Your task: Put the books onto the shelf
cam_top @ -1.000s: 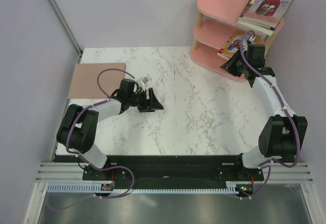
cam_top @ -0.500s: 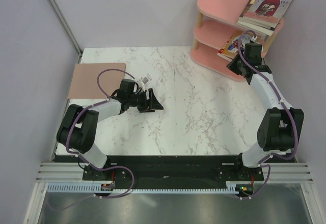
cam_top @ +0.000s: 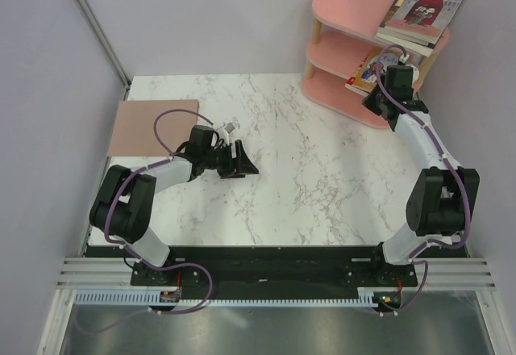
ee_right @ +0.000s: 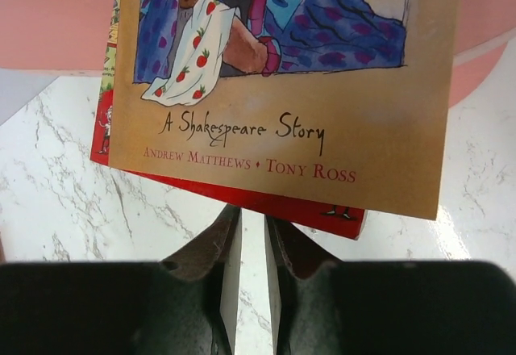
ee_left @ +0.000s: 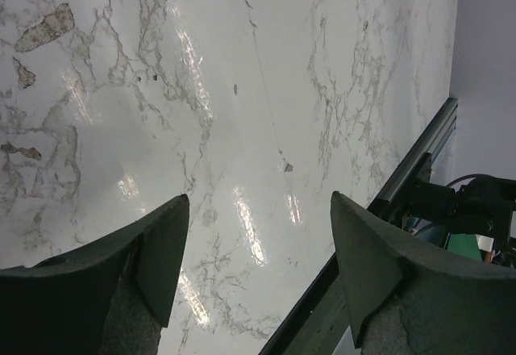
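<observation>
Evidently the right gripper (ee_right: 252,230) is the one at work. Its fingers stand almost together, with only a thin slit between them; bare marble shows through it and nothing is clamped in it. Their tips sit right at the shelf-outward edge of the red book (ee_right: 266,203), touching it or just under it; I cannot tell which. On top of that book lies the tan book (ee_right: 306,121), its "A Shakespeare Story" title reading upright in the right wrist view. Both rest on the middle board of the shelf (cam_top: 347,10) and stick out past its rim toward the arm. On the shelf's top board a further stack of books (cam_top: 419,18) lies flat.

As I judge it, the next move turns on this: the pair lies straight ahead of the fingertips, short bottom edge facing them, long axis running away from the gripper and into the shelf. A push along that axis would seat them; an off-centre push could swing them round on the board.

The left gripper (cam_top: 242,164) is well apart from the shelf, low over the table (cam_top: 322,177), its fingers spread wide around nothing. A brown mat (cam_top: 153,125) lies farther from the shelf than that.
</observation>
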`<action>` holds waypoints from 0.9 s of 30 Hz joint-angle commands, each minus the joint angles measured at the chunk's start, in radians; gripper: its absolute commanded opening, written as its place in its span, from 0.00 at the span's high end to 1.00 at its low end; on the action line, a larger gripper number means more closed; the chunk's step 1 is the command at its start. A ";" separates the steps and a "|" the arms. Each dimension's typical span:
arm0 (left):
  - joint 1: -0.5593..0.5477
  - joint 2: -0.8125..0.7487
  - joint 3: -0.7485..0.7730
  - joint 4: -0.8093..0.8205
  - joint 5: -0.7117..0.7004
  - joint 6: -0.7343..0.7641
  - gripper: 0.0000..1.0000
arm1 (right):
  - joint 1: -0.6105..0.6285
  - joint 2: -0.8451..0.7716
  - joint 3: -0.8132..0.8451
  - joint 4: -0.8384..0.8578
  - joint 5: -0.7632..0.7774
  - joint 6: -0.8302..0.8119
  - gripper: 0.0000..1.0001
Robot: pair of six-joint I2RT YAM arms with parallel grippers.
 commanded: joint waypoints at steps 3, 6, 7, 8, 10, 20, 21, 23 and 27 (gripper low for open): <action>-0.004 -0.033 -0.011 0.010 -0.015 0.053 0.23 | 0.001 0.008 0.046 0.040 0.043 -0.018 0.76; -0.005 -0.032 -0.012 0.010 -0.016 0.055 0.23 | 0.001 -0.018 0.029 0.049 0.011 -0.032 0.75; -0.005 -0.031 -0.014 0.010 -0.016 0.055 0.23 | 0.002 -0.029 0.018 0.058 -0.018 -0.035 0.75; -0.005 -0.030 -0.011 0.010 -0.019 0.056 0.23 | 0.001 -0.043 -0.009 0.076 -0.035 -0.046 0.74; -0.005 -0.028 -0.005 0.007 -0.018 0.058 0.23 | 0.002 -0.086 -0.043 0.095 -0.085 -0.061 0.70; -0.002 -0.041 0.187 -0.152 -0.067 0.133 0.22 | 0.053 -0.270 -0.320 0.107 -0.156 -0.121 0.49; -0.004 -0.044 0.214 -0.210 -0.084 0.148 0.22 | 0.058 -0.297 -0.339 0.107 -0.149 -0.123 0.49; -0.002 -0.047 0.294 -0.271 -0.136 0.196 0.22 | 0.065 -0.327 -0.393 0.105 -0.138 -0.129 0.44; 0.006 -0.050 0.420 -0.417 -0.223 0.276 0.21 | 0.067 -0.399 -0.456 0.078 -0.083 -0.164 0.30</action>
